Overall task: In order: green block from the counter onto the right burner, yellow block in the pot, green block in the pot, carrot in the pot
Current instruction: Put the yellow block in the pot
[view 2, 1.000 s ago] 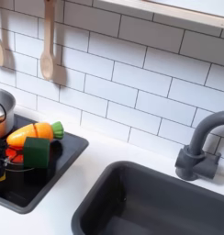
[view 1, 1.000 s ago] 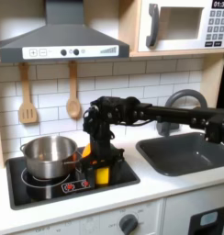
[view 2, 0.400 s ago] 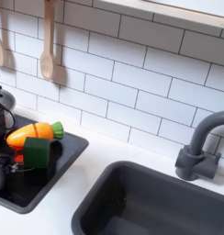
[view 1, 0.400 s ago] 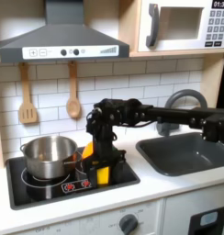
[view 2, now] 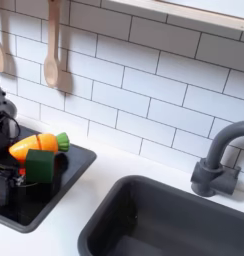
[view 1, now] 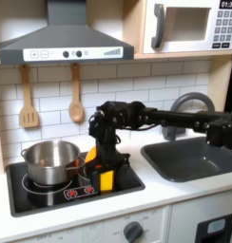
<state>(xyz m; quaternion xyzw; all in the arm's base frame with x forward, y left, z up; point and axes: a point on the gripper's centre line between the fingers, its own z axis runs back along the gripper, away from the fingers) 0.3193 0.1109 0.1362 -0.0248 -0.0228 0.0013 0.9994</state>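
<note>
Yellow block (view 1: 106, 179) sat pinched in my gripper (view 1: 106, 174), low over the black stovetop just right of the pot (view 1: 49, 161) in the first exterior view. In the second exterior view, 1 green block (view 2: 40, 167) touched the carrot (view 2: 36, 146).

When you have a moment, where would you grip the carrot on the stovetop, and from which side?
Grip the carrot across its thick orange body, coming from above. It lies flat with its leafy tip toward the second exterior view's right; the green block sits close in front, so a side approach looks cramped.
</note>
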